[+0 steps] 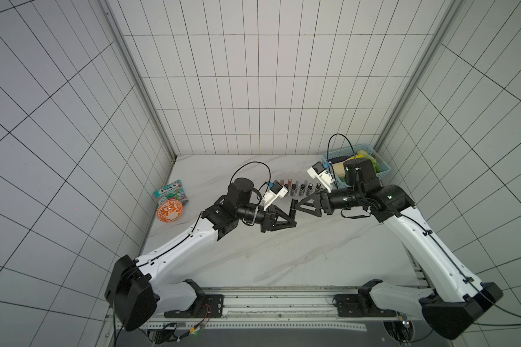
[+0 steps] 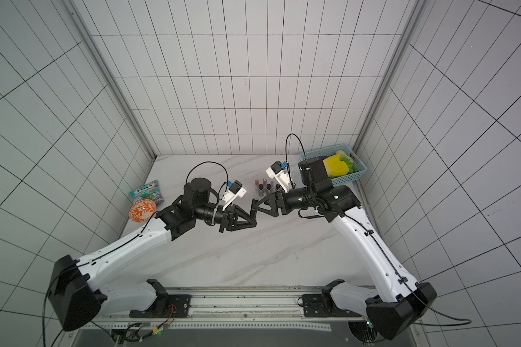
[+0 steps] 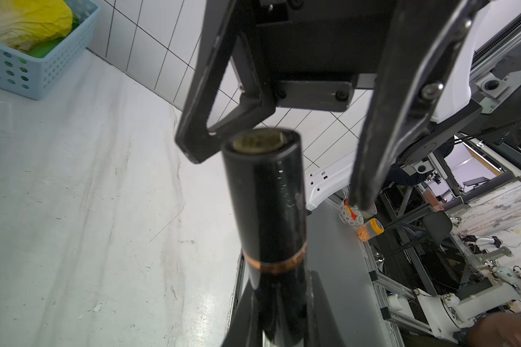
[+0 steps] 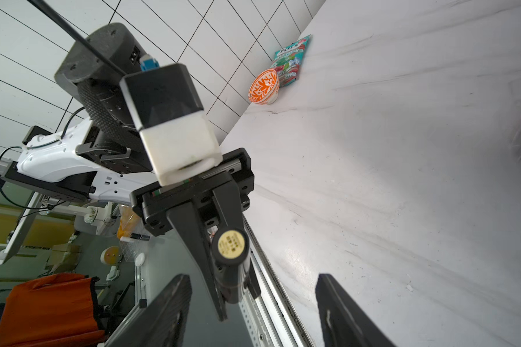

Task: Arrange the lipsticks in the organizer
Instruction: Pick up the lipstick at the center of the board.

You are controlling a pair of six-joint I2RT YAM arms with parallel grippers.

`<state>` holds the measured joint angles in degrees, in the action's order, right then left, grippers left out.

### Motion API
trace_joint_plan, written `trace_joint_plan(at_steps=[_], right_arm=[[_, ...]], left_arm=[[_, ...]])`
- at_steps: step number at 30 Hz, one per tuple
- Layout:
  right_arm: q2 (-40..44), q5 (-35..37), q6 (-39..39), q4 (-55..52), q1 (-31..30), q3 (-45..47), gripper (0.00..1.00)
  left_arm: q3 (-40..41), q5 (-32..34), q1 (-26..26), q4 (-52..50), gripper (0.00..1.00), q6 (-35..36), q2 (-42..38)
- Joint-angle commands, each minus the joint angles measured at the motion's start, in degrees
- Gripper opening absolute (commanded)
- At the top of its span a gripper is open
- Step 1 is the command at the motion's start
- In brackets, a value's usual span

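Lipstick, black with a copper band, is clenched at one end by the left claw and held above the table. The right claw faces it, released, fingers spread wide either side of the free end. By the left wall sit a bowl and a candy pack. Further back, the organizer holds tubes upright. A basket stands in the far right corner.
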<state>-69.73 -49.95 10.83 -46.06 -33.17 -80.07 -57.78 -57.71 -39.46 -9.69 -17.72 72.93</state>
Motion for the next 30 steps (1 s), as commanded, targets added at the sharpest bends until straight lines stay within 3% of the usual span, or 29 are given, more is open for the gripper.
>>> trace_joint_plan(at_steps=[1, 8, 22, 26, 27, 30], right_arm=[[0.1, -5.2, -0.9, 1.9, -1.5, -1.8, 0.65], [-0.4, -6.9, -0.9, 2.1, -2.1, -1.6, 0.49], [-1.1, -7.5, -1.3, 1.6, -2.6, -0.3, 0.32], [-1.9, -7.2, -0.9, 2.1, -2.7, -0.9, 0.17], [-2.9, -5.9, -1.1, 1.7, -2.7, -0.7, 0.24], [-3.7, -6.2, -0.8, 1.9, -2.8, -1.0, 0.19]], left_arm=[[-2.1, -1.4, -0.9, -1.0, 0.00, 1.7, -0.1], [-2.7, -0.9, -1.3, -2.6, 0.00, 2.9, 0.5], [-3.0, -1.1, -1.3, -3.0, 0.00, 3.2, 0.2], [-3.0, -1.4, -1.8, -3.3, 0.00, 3.5, 0.0], [-3.3, -1.8, -2.0, -3.3, 0.00, 3.5, -0.5], [-3.4, -2.1, -2.1, -3.6, 0.00, 3.6, -0.7]])
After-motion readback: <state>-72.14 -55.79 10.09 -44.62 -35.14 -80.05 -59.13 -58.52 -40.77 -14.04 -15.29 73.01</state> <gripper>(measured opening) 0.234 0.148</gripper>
